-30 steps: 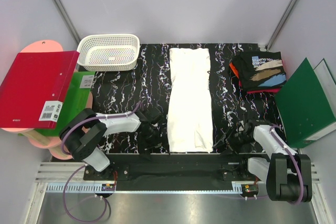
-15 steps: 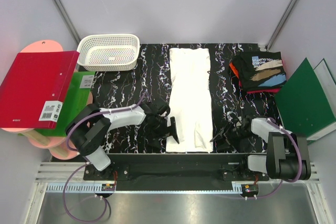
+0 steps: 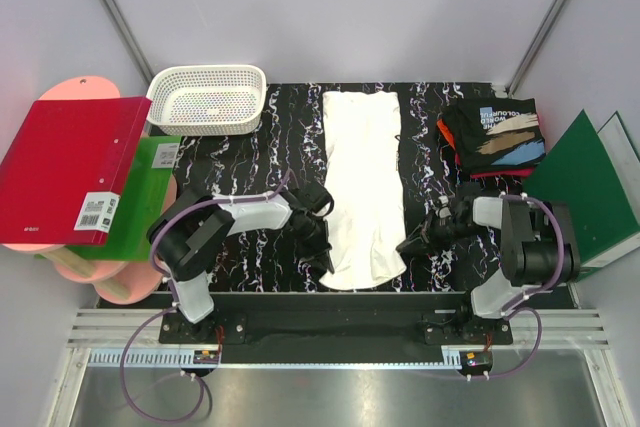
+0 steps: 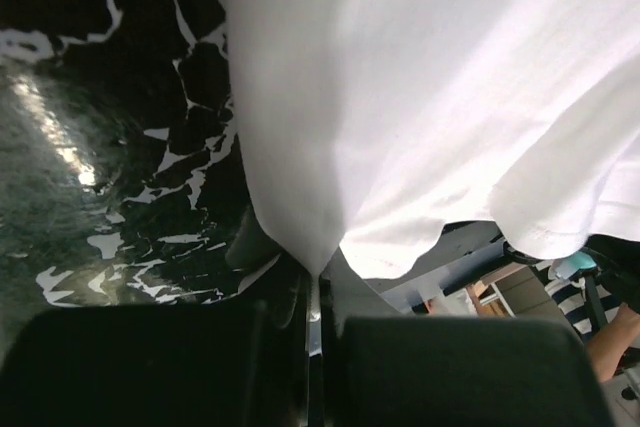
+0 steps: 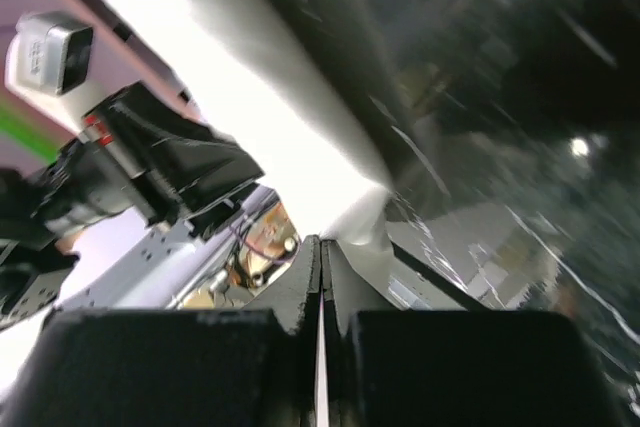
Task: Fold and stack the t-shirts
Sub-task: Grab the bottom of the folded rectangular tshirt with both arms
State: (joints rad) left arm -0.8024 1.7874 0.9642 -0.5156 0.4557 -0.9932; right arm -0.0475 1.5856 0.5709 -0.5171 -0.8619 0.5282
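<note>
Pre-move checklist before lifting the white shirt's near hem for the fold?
1. Left fingers shut on white t-shirt, near-left corner: ok.
2. Right fingers shut on its near-right corner: ok.
3. All cloth layers caught in each pinch: cannot tell.
4. Nothing lying on the shirt: ok.
5. Folded stack at far right, apart from it: ok.
</note>
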